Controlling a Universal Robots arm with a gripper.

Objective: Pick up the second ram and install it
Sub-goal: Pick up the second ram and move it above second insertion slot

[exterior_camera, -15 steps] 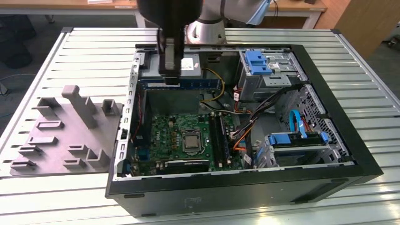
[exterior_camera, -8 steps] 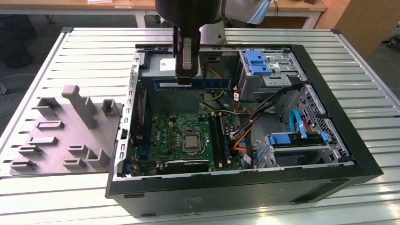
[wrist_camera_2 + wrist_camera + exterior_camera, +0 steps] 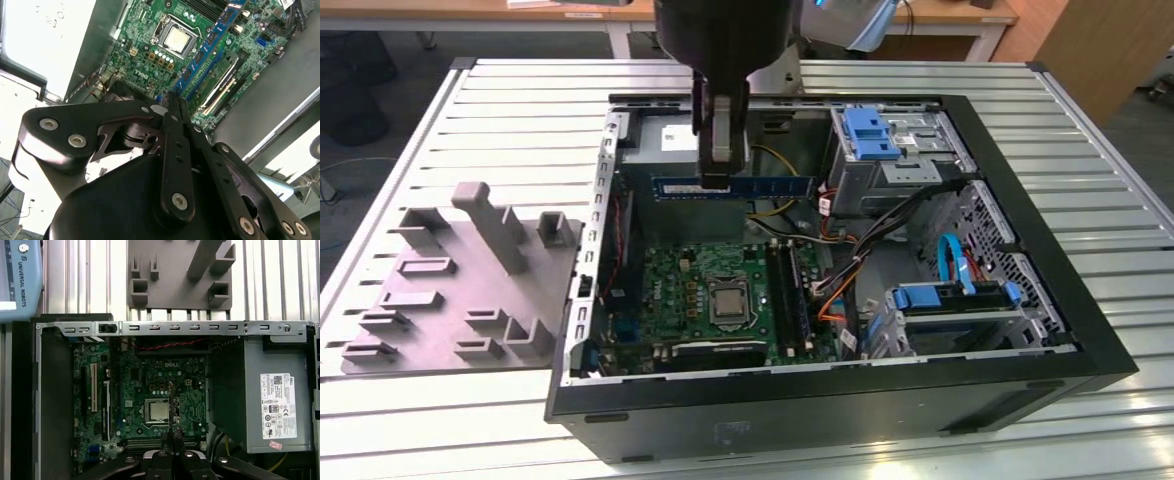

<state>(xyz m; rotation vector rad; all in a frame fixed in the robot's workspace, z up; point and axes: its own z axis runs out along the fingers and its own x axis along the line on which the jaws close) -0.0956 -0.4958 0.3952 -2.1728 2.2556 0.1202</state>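
Blue-green ram stick (image 3: 774, 187) hangs level over the open case (image 3: 854, 420) — the claw (image 3: 718, 183) pinches it from above.

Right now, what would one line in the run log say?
gripper: fingers shut on second ram | place: above motherboard in open case | install: not yet seated

The memory stick (image 3: 774, 187) is blue with a row of dark chips. The gripper (image 3: 718, 182) is black. The motherboard (image 3: 700, 285) is green, the computer case (image 3: 854, 420) black, the fixture block (image 3: 454, 290) plain grey, and the table (image 3: 520, 110) silvery with ribbed stripes.
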